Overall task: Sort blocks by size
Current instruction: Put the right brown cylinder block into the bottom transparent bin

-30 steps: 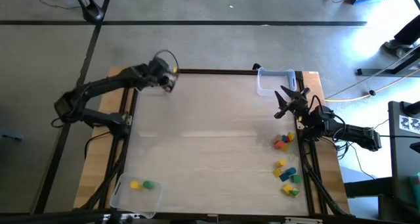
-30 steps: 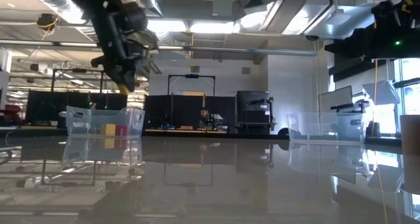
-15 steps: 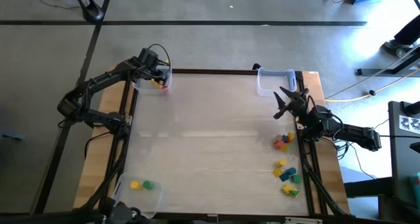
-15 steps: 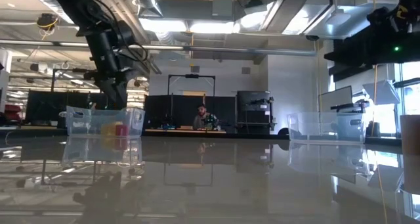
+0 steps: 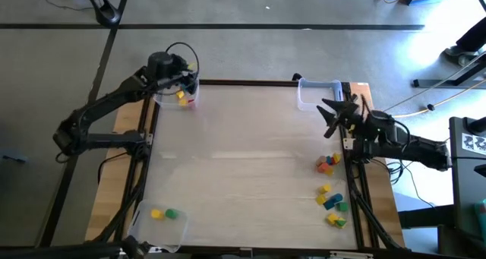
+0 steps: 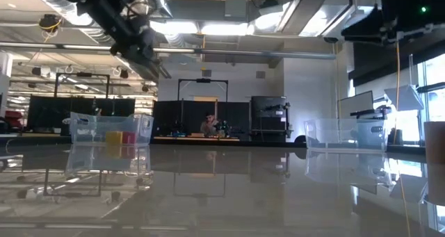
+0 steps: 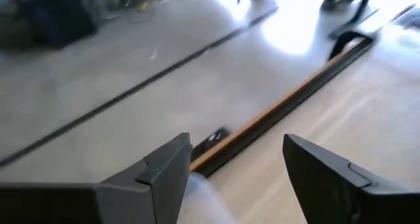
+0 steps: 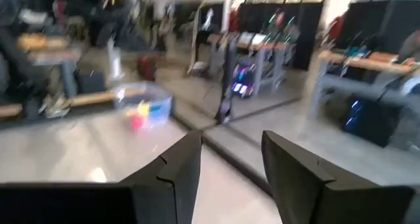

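The left gripper (image 5: 184,80) had lifted off the clear plastic far-left tray (image 5: 163,99), fingers apart and empty, a yellow cube (image 5: 181,96) newly dropped there, while loose wooden blocks (image 5: 331,192) awaited the half-open, empty right gripper (image 5: 334,108).

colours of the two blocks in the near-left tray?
Yellow block and green block, side by side in the clear tray; the high view shows them best.
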